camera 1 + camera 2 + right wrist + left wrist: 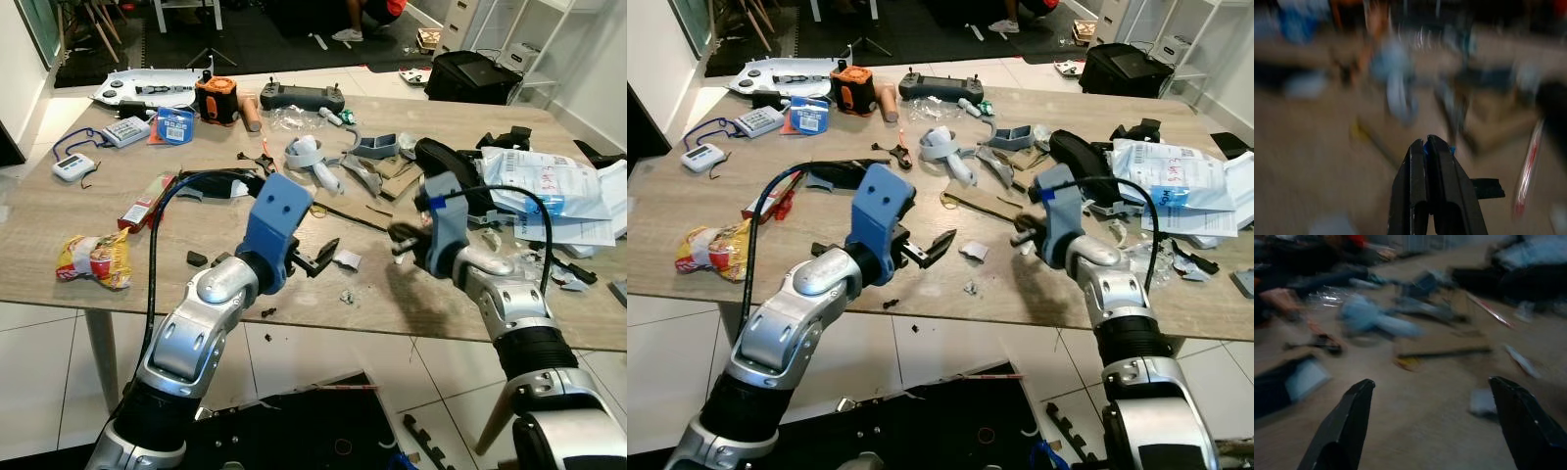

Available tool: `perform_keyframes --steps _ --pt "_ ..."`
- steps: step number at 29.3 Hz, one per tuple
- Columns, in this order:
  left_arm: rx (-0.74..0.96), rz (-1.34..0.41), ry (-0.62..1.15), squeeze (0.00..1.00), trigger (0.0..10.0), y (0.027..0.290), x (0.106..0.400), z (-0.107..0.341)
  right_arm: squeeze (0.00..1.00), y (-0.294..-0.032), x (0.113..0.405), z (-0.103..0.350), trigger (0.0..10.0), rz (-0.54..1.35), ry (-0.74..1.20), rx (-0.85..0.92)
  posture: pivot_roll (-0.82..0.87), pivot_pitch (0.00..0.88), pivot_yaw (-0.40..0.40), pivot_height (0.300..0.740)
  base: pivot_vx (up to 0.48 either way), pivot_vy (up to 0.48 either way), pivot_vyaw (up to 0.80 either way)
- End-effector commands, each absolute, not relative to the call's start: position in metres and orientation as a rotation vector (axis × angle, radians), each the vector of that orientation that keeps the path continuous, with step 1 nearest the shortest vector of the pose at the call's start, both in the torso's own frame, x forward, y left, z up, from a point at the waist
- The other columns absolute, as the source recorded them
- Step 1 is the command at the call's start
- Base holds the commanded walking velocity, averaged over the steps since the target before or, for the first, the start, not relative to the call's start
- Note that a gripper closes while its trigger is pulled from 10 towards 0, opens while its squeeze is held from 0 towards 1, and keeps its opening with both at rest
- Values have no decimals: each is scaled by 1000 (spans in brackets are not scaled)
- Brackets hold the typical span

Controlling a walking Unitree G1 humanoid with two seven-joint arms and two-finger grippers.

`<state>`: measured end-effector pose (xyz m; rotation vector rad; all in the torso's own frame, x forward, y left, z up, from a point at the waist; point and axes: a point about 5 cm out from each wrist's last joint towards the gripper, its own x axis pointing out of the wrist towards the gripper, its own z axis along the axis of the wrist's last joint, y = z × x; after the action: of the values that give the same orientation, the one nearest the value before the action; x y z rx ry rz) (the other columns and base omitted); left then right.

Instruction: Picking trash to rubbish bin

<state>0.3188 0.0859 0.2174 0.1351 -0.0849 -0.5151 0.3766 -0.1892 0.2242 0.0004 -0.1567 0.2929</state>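
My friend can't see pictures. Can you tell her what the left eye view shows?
Two silver robot arms reach over a messy wooden table. The left end effector, open, hovers near a small white scrap; the right end effector is shut. A yellow snack wrapper lies at the table's left edge.

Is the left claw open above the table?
Yes, the left claw has its two black fingers spread wide apart over the wooden table.

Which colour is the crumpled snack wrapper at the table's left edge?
The snack wrapper is yellow with red, clearest in the left eye view.
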Motion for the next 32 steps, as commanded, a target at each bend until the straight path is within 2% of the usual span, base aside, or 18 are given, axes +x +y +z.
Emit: perform_keyframes --steps 1,4,5,7,8,9,12,15,16,21,27,32 --pt "94 -431 -137 0 10000 90 325 225 0 -192 371 244 0 194 -304 149 154 100 -10 740 0 0 0" --pt "83 -399 -158 0 10000 92 327 229 0 -187 368 246 0 174 -336 193 148 99 -7 740 0 0 0" --pt "59 -353 -173 0 10000 96 327 231 0 -175 363 241 10000 129 -330 222 143 100 -1 740 0 0 0" --pt "48 -311 -155 0 10000 101 328 228 0 -160 359 234 10000 115 -314 113 137 99 10 740 0 0 0" --pt "48 -311 -155 0 10000 101 328 228 0 -160 359 234 10000 115 -314 113 137 99 10 740 0 0 0" --pt "29 -260 -141 0 10000 107 330 224 0 -144 353 232 10000 146 -345 42 124 93 22 740 0 0 0" --pt "2 -228 -124 0 10000 110 331 221 0 -137 349 229 10000 147 -359 47 117 89 27 740 0 0 0" --pt "57 -197 -129 0 10000 112 335 219 0 -123 339 224 10000 194 -380 -7 117 89 27 740 0 0 0" --pt "54 -187 -127 0 10000 112 335 218 0 -120 335 224 10000 204 -387 -9 120 90 4 740 0 0 0" --pt "41 -182 -124 0 10000 111 335 218 0 -115 332 221 10000 212 -378 -3 128 91 -8 740 0 0 0" --pt "86 -183 -139 0 10000 110 326 217 0 -107 331 212 10000 230 -340 26 163 101 -41 740 0 0 -800" --pt "88 -177 -133 0 10000 111 321 214 0 -110 337 211 10000 182 -310 61 167 113 -50 740 0 0 -800"
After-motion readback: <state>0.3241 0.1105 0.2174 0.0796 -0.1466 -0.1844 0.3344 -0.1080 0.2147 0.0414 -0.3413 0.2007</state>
